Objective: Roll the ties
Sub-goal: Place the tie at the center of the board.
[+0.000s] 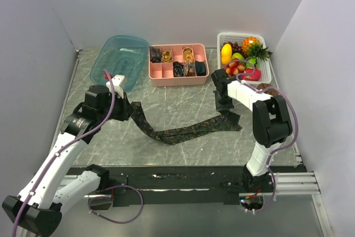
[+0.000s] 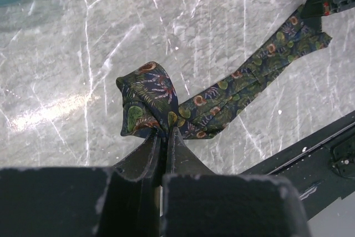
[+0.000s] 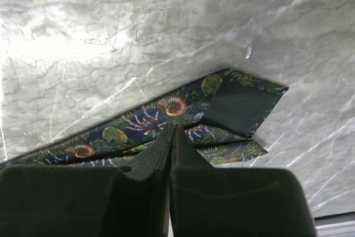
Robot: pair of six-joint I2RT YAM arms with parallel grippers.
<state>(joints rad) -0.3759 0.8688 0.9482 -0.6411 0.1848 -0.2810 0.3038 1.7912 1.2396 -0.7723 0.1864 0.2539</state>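
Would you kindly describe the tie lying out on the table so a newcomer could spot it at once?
On the grey marble table, look in front of the pink divided tray. A long dark tie with a leafy print stretches there, its left end pinched by the left gripper. Unlike the coiled ties in the tray, it lies unrolled.

light: bright, even | glare: white patches on marble table (image 3: 66, 43) | focus: sharp
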